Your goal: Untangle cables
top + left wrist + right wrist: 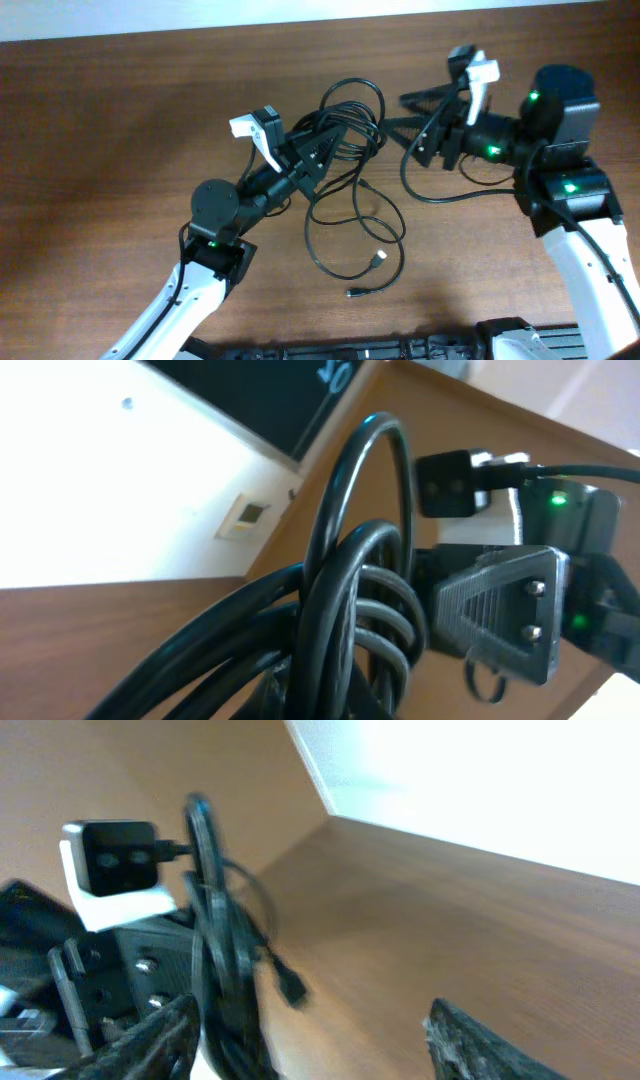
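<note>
Barely begun: the cables point(348, 128) lie knotted on the tabletop point(120, 120), left gripper point(322, 148) clamped at their left side, right gripper point(394, 111) wide, empty, at three o'clock.

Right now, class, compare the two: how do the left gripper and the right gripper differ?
The left gripper is shut on the cables; the right gripper is open and holds nothing. The left gripper sits inside the tangle; the right gripper stands at its edge. Both point inward, toward the tangle between them.
</note>
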Tool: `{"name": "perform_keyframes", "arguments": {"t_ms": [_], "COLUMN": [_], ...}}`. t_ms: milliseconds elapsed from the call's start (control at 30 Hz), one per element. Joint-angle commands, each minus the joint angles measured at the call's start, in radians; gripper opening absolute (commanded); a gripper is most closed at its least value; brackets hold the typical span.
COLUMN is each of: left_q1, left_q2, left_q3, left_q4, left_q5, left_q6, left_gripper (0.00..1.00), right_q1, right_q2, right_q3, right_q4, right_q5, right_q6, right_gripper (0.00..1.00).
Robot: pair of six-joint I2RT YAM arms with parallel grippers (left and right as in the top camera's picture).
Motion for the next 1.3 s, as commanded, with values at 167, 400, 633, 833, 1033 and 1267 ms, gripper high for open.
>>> {"name": "perform_keyframes", "arguments": {"t_ms": [167,400,633,833,1033,1267], "left_q1": [0.008,0.008,0.008,0.007,0.007,0.006], "left_q2": [-0.005,-0.005,-0.005,-0.005,-0.005,-0.005], "left_q3": [0.009,0.009,0.009,0.009,0.009,0.009], "left_q4": [-0.058,-0.062,-0.149,-0.081,-0.074,0.051], "left_q5": [-0.076,-0.107,-0.089,-0.062,-0.060,0.116], "left_q6": [0.008,0.008,0.008,0.007,0.007,0.009], "left_gripper": [0.00,0.00,0.00,0.00,0.00,0.00], "right_q1": [-0.048,0.272,0.308,0.327,0.328,0.328], "right_q2": [-0.011,-0.011,-0.011,-0.011,-0.011,0.003], "right_q3": [0.009,0.009,0.009,0.009,0.009,0.009], "right_q4": [-0.106,-0.167,-0.077,-0.111,-0.137,-0.126], "right_q5": [-0.273,0.286,0.444,0.417,0.338,0.338], "right_q6": [-0.571,-0.850,-0.888,-0.894,-0.893,-0.893], "right_gripper": [0.73,0.76,0.76,0.46,0.26,0.26]}}
